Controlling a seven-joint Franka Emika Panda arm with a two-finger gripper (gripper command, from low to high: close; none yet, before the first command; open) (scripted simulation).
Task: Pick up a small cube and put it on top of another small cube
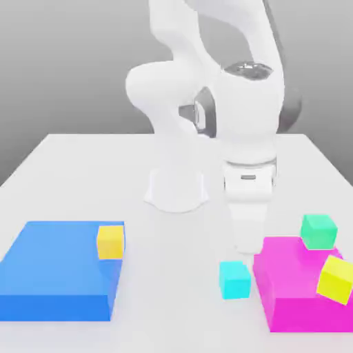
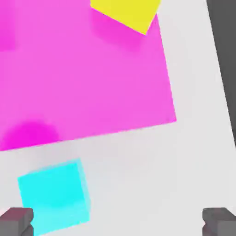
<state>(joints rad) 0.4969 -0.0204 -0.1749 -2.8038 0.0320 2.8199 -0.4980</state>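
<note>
The small cyan cube (image 1: 235, 279) rests on the white table, just off the magenta block's near corner toward the exterior view's left. In the hand view the cyan cube (image 2: 55, 196) lies close to one dark fingertip (image 2: 16, 221), off to the side of the gap. My gripper (image 1: 247, 245) hangs above the table a little behind the cyan cube, beside the magenta block. Its jaws (image 2: 119, 223) stand wide open with nothing between them. The small green cube (image 1: 318, 231) sits at the magenta block's far edge.
A big flat magenta block (image 1: 296, 293) (image 2: 83, 73) carries a tilted yellow cube (image 1: 336, 279) (image 2: 126, 14). A big flat blue block (image 1: 58, 269) on the exterior view's left has a second yellow cube (image 1: 110, 241) at its far corner. The arm's white base (image 1: 176, 189) stands behind.
</note>
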